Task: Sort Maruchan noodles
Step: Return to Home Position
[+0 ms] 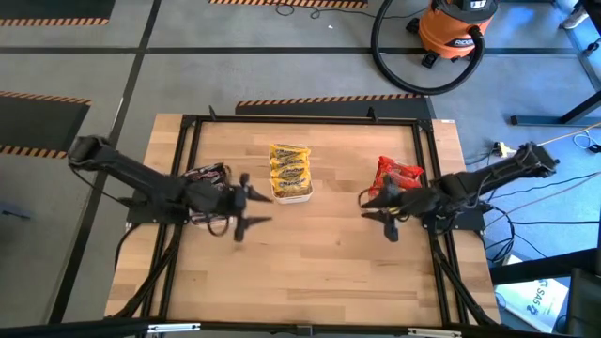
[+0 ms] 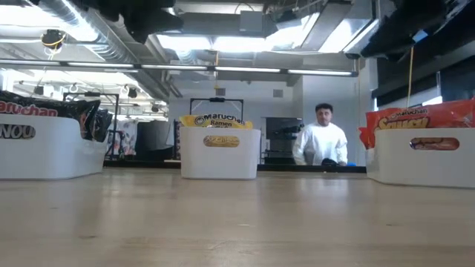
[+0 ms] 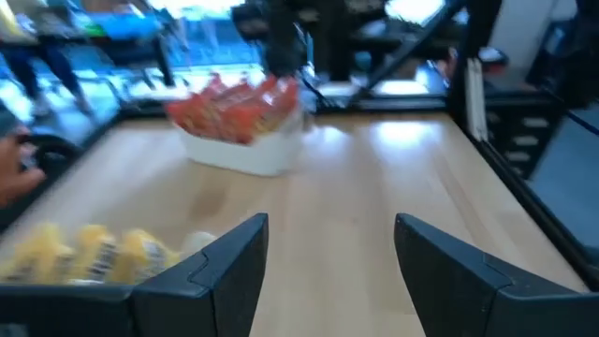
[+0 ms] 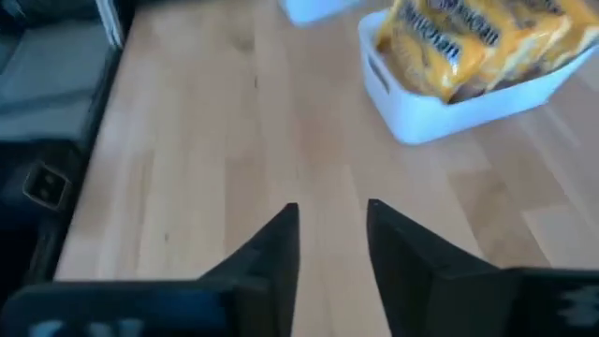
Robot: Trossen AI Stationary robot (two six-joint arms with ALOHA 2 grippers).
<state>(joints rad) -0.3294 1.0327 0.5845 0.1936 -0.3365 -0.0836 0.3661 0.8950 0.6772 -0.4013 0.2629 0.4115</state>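
Three white trays stand along the table's far half. The middle tray [image 1: 290, 192] holds yellow Maruchan noodles [image 1: 289, 167]. Another, on the right, is filled with red-orange packets [image 1: 399, 173], and the left one [image 2: 44, 152] has dark packets [image 1: 208, 173]. My left gripper [image 1: 248, 201] hangs open above the bare wood just left of the yellow tray, with nothing between its fingers. Below the red tray my right gripper [image 1: 377, 212] hovers, its fingers [image 4: 271, 253] a narrow gap apart and empty. The arms partly hide the left and right trays from above.
Bare wood [image 1: 310, 263] fills the table's near half. A black frame [image 1: 300, 120] runs round the table top. Beyond the far edge a person [image 2: 323, 141] in white shows. An orange vacuum [image 1: 455, 28] with its hose stands on the floor.
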